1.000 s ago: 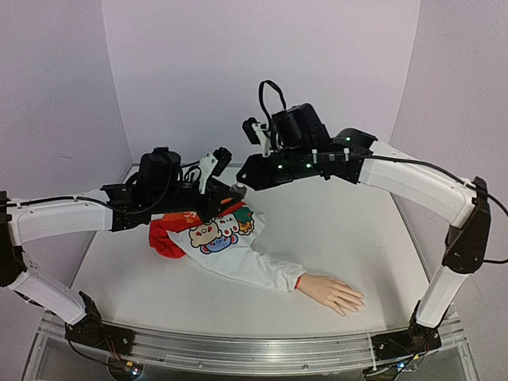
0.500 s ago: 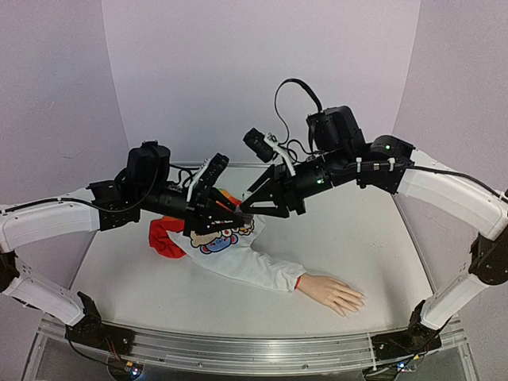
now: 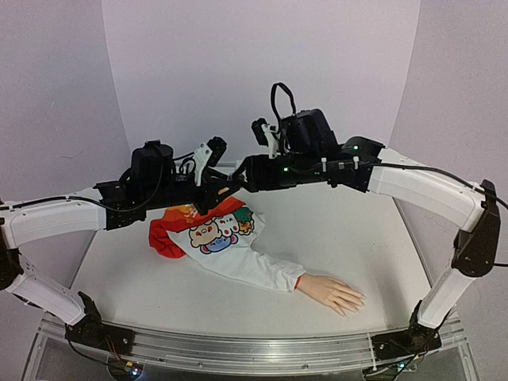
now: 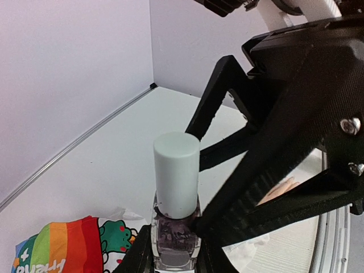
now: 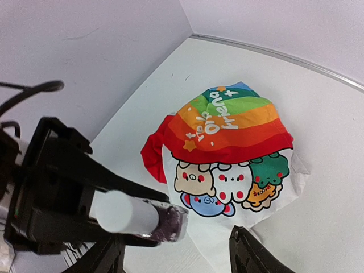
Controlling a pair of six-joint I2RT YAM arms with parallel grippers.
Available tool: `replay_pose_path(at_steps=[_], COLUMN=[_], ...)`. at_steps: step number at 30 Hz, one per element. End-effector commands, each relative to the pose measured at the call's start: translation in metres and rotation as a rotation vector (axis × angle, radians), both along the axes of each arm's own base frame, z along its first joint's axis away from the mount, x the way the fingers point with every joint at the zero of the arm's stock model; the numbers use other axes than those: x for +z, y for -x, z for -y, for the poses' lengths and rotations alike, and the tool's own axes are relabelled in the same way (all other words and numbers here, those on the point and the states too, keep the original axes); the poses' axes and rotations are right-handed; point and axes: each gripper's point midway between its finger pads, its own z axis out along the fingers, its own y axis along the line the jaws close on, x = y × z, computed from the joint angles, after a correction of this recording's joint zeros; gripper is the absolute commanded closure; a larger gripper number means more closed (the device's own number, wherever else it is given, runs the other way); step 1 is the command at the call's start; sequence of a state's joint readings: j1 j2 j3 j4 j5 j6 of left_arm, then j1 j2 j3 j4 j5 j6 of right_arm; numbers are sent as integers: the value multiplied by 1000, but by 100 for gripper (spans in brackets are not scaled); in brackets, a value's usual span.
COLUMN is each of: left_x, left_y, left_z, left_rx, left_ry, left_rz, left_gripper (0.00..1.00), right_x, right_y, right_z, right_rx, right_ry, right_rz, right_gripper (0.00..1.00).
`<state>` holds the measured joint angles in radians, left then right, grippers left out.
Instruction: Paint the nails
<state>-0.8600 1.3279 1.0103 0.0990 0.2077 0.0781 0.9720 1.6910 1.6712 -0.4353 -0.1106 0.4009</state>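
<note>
Near the desk's (image 3: 357,230) front right corner, the tiny nails (image 3: 361,299) are lying on a likely stiff, light mannequin hand (image 3: 329,290). Farther back, the left fingers (image 4: 141,255) are pinching a bottle (image 4: 176,242); the right fingers (image 5: 250,253) are standing spread, best taking its cap (image 4: 176,170).

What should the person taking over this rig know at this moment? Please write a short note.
Left gripper: shut on the small bottle of dark polish, held above the table, pale cap on.
Right gripper: open, close to the bottle, not around the cap.
Mannequin hand: lying near the front edge in a printed sleeve; nails too small to judge.
Done: bottle lifted. Left: uncap, paint the nails.
</note>
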Motion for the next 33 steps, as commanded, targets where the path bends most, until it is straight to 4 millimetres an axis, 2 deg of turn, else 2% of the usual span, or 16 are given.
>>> replay_pose_path(at_steps=[1,10,16,20,23,25,28,31,33], left_x=[15,11,13,16,21,28,42,53,57], left_y=[-19,-21,-16,-9,11,38,90,135,150], left_z=[2,6,9,10,13,14,11,3,-2], left_rx=[77,76,47,8,-90,-230,-494,-764,-886], left_ry=[54,70,79,87,100,114,156,178,180], left_rz=[35,11,5,0,1,9,11,-62,-147], left_gripper=[100,100,100,100,100,100,100,100,100], right_x=[24,13,16,17,18,20,21,30,29], right_y=[-21,-28,-22,-17,-6,12,65,136,154], right_z=[-3,-2,-13,-15,-18,-20,-26,-11,-1], right_rx=[-146,-172,-94,-45,53,181,518,898,980], right_ry=[-89,-27,-22,-5,13,21,-4,-118,-144], right_rz=[-13,1,8,35,66,99,146,187,196], right_gripper=[45,66,70,86,97,100,100,100,100])
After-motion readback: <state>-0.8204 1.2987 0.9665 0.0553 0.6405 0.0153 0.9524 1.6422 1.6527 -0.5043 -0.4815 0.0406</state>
